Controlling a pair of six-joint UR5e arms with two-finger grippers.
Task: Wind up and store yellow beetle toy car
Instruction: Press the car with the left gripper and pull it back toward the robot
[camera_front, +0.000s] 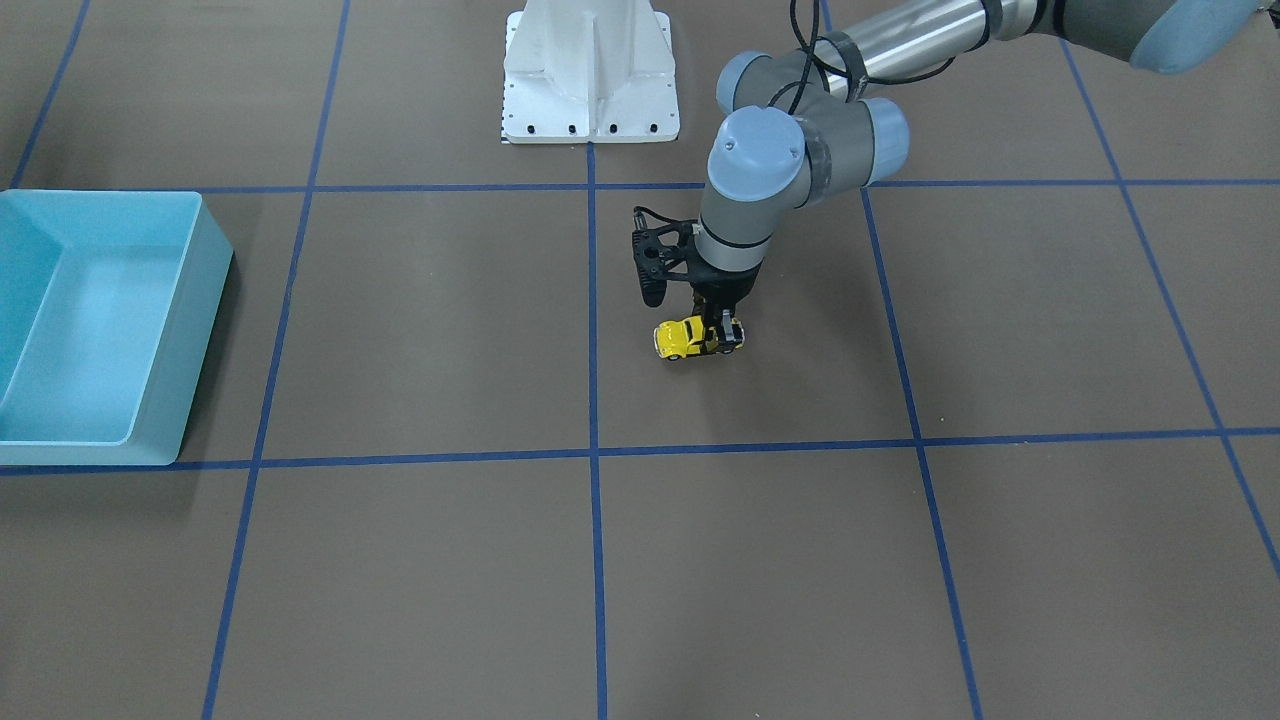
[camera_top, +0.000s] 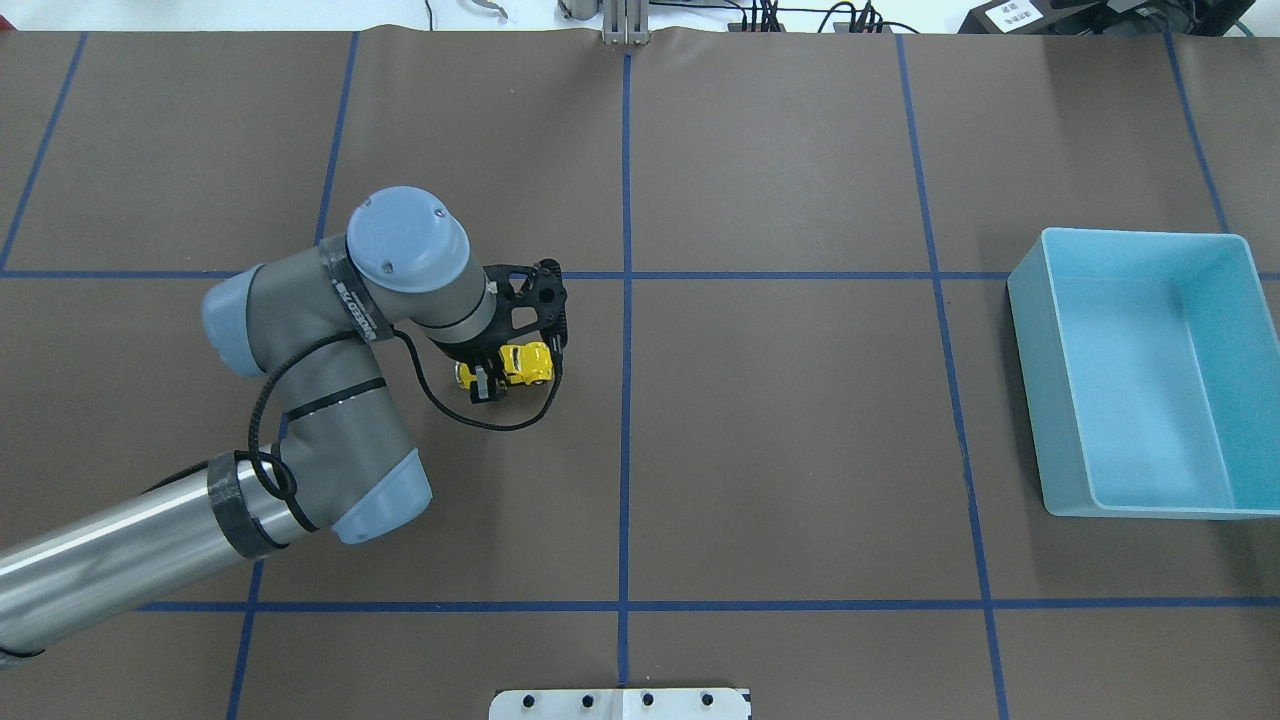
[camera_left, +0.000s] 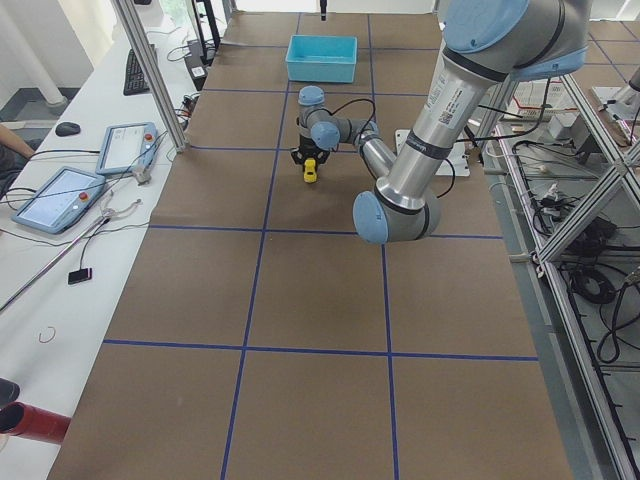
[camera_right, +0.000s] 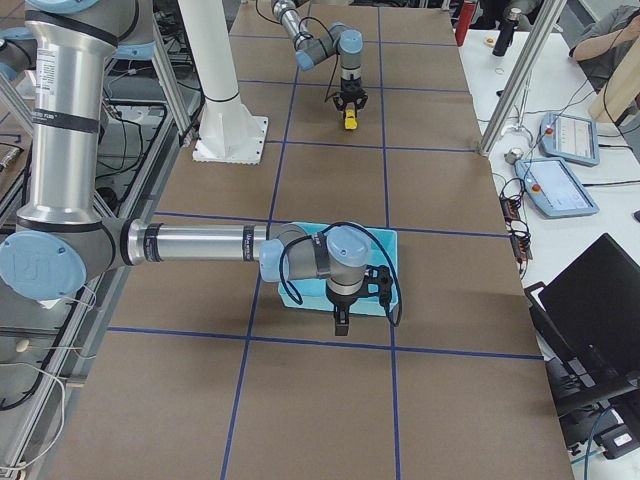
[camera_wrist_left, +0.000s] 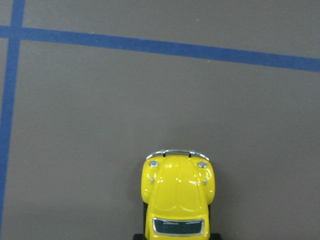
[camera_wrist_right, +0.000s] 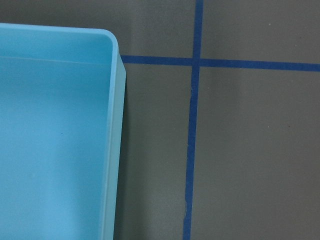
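The left gripper (camera_front: 724, 333) is clamped on just the tail of the tiny glossy yellow beetle toy car (camera_front: 680, 338), so dragging it backwards to wind it may twist it loose.

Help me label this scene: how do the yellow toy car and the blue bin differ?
The yellow toy car is tiny and rounded; the blue bin is large and boxy. The left end effector grips the car's rear; the bin stands free and empty. Both rest on the table.
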